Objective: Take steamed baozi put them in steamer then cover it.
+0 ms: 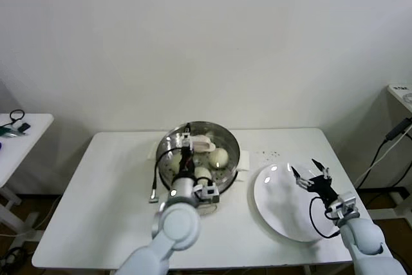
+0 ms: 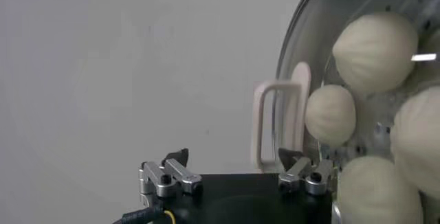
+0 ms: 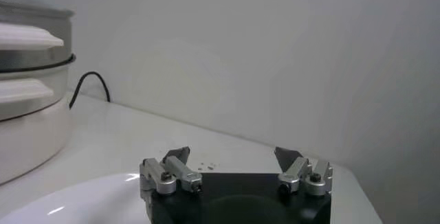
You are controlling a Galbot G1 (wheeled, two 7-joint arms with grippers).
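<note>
The steamer (image 1: 233, 148) stands mid-table on its cream base. The glass cover (image 1: 222, 132) lies on it, its cream bar handle (image 1: 201, 141) up. Several cream-white baozi (image 1: 219, 156) show inside through the glass. My left gripper (image 1: 188, 141) is open over the cover's left part. In the left wrist view my left gripper (image 2: 234, 155) is open and empty, the handle (image 2: 278, 119) stands just beyond its fingertip (image 2: 290, 157), and baozi (image 2: 377, 41) lie under the cover's rim (image 2: 292, 47). My right gripper (image 1: 308, 170) is open and empty above the white plate (image 1: 277, 214).
The flat white plate (image 3: 69, 201) lies right of the steamer (image 3: 27, 74), which shows in the right wrist view with my right gripper (image 3: 232, 153). A black cord (image 1: 154, 178) runs by the steamer's left. Crumbs (image 1: 270, 154) dot the table. Side tables stand far left (image 1: 29, 133) and far right (image 1: 402, 91).
</note>
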